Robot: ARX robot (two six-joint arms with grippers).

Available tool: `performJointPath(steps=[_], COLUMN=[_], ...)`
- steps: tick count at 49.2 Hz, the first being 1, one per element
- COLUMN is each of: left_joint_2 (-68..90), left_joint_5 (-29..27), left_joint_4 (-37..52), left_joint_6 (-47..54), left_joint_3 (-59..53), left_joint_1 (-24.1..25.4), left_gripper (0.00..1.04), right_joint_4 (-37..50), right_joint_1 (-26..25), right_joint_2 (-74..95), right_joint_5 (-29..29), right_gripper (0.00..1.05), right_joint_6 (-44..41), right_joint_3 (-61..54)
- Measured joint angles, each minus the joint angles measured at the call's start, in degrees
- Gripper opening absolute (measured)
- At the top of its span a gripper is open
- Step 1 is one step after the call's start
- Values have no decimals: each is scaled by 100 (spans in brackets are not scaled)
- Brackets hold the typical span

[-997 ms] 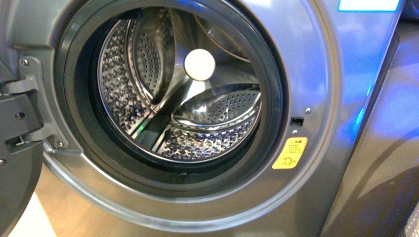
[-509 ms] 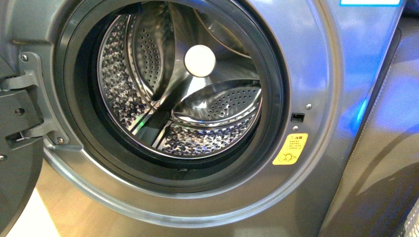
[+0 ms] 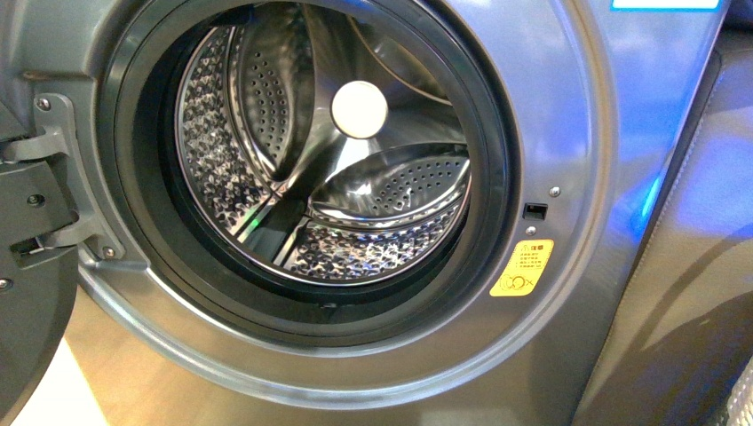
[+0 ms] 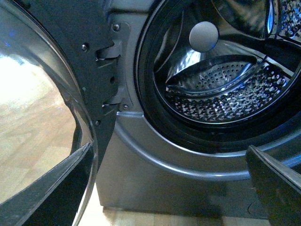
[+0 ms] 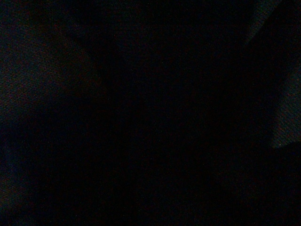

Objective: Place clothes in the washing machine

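Left gripper (image 4: 168,150): fingers spread wide, holding nothing.
Right gripper: its wrist view is dark; we cannot tell.
Door (image 3: 27,293): swung open on our left.
Washing machine (image 3: 568,133): close, directly before us.
Drum (image 3: 373,253): perforated steel, behind the dark gasket (image 3: 133,177).
Clothes: we cannot tell where.

Pale wooden floor (image 4: 155,220) carries the washing machine (image 3: 568,133), standing directly on it

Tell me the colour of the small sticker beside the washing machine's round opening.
Yellow with dark markings; the rectangular sticker shows best in the front view.
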Motion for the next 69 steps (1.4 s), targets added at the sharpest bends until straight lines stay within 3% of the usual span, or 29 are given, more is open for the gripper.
performJointPath(steps=[12, 15, 46, 69], left_joint_2=[0, 0, 0, 0], left_joint_5=[0, 0, 0, 0], left_joint_4=[0, 0, 0, 0], left_joint_6=[0, 0, 0, 0], left_joint_3=[2, 0, 0, 0], left_joint_1=[0, 0, 0, 0], left_gripper=[98, 98, 98, 98], right_joint_4=[273, 387, 1128, -129], right_joint_1=[98, 168, 643, 907], right_joint_2=[-411, -649, -4426, -8325], right_joint_5=[46, 44, -514, -872], right_gripper=[12, 9, 8, 8], right_joint_6=[57, 66, 131, 680], right_joint_3=[-380, -564, -2590, -2914])
